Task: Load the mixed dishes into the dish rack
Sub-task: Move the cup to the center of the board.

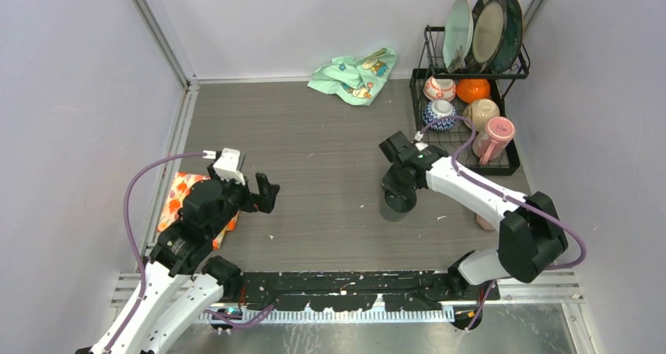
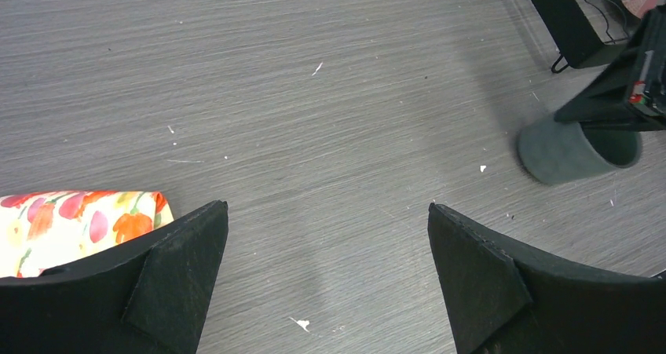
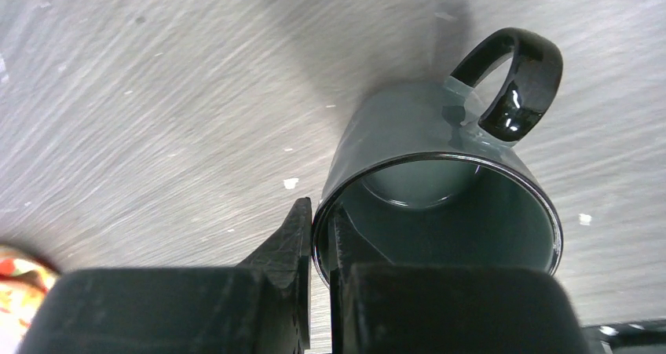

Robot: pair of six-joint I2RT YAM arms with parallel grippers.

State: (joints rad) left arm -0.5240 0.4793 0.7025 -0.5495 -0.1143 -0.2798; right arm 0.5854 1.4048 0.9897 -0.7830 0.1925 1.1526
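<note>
top cam: high at the near edge, looking down on the whole table [image 1: 314,134]
left wrist: low, facing across toward the dark green cup [image 2: 567,154]
right wrist: super close above it
shared: that cup, all three

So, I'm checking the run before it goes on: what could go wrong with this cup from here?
1. The right gripper pinches only the rim of the dark green cup, so it could tilt or slip.
2. The rack's lower basket already holds bowls and a pink cup; the new cup may knock them.
</note>
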